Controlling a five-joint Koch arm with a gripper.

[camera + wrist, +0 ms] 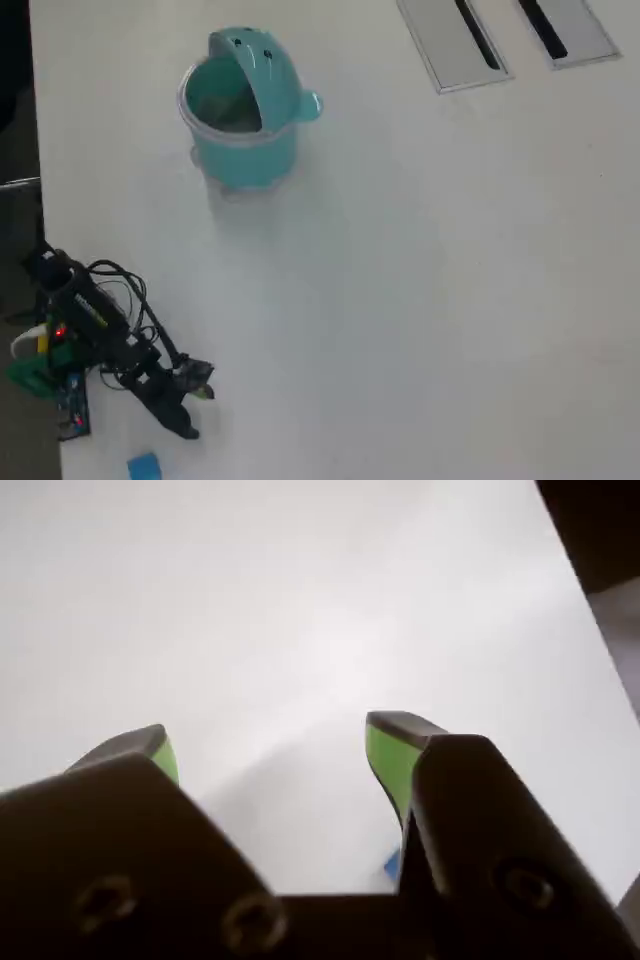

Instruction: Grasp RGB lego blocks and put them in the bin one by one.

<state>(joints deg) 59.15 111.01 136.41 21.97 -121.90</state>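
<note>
- My arm [110,345] sits folded low at the bottom-left corner of the white table [420,300] in the overhead view, base at the table edge, cables looped over it, one red LED lit near the base.
- Forearm runs down and to the right from the base; my gripper [185,420] points toward the bottom edge of that view.
- Wrist view: my gripper [275,745] comes in from the bottom edge, black jaw bodies with green pads [390,755], and a wide strip of bare table shows between the tips. So it's spread, nothing held.
- Blue block [143,466] lies flat on the table just below-left of the gripper tip in the overhead view, apart from it, not touching.
- The same blue block [392,863] shows as a small sliver in the wrist view, low beside the right-hand jaw, mostly hidden behind it.
- It's the only block I can see in either view.
- Bin [240,125] stands upright at the top-left of the overhead view, well apart from my arm. Teal, lid flipped up at the back, knob on its right side, mouth open. Can't tell what's inside.
- Two grey slotted panels [455,40] are set in the table at the top right, far from everything.
</note>
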